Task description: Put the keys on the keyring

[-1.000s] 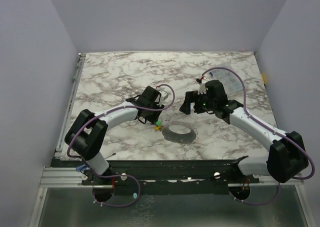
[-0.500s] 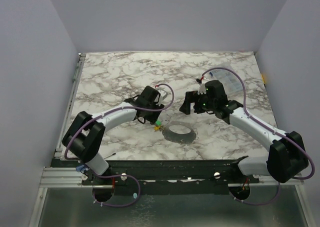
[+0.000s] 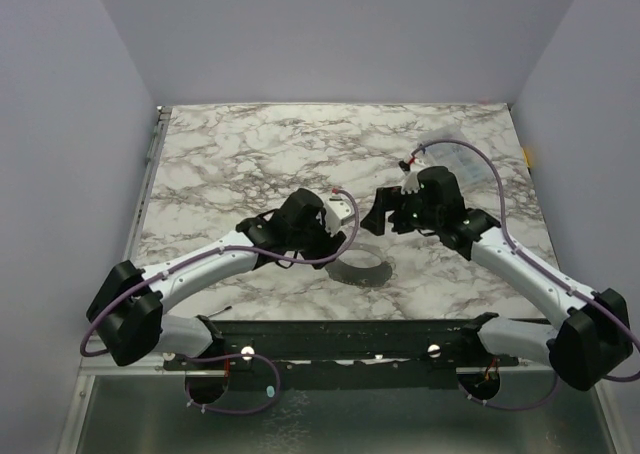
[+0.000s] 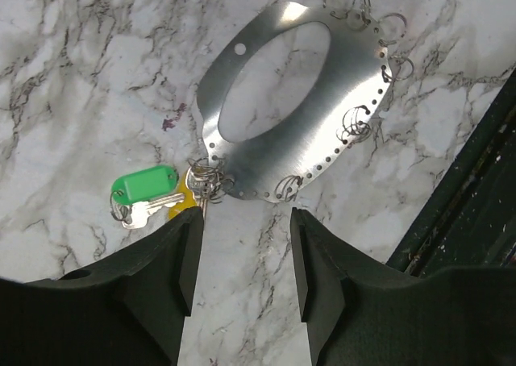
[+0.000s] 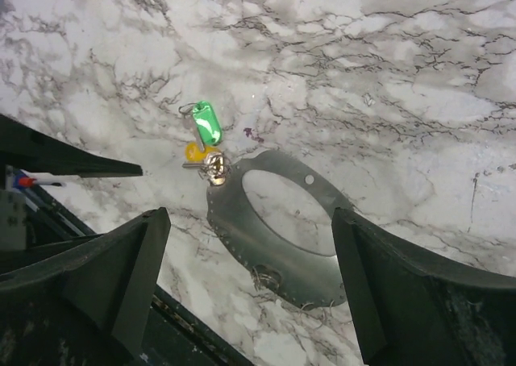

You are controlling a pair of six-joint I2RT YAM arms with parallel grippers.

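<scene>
Steel keyring (image 4: 322,116): flat oval band, punched holes, small split rings (image 4: 355,121) along its edge, lying on marble table (image 4: 72,68). At one tip: green key (image 4: 145,185) and yellow key (image 4: 182,202). Your left gripper (image 4: 246,245) hovers narrowly parted, right gripper (image 5: 250,225) wide, both empty.

Left arm (image 3: 200,269) runs low and long from its base toward the middle, wrist pitched down. Left gripper (image 4: 246,221) points downward, fingers (image 4: 173,257) parted, nothing between them. Right arm (image 3: 520,264) reaches in from the right, elbow low. Right gripper (image 5: 246,221) is spread wide (gap looks broader than the left's) and empty.
</scene>
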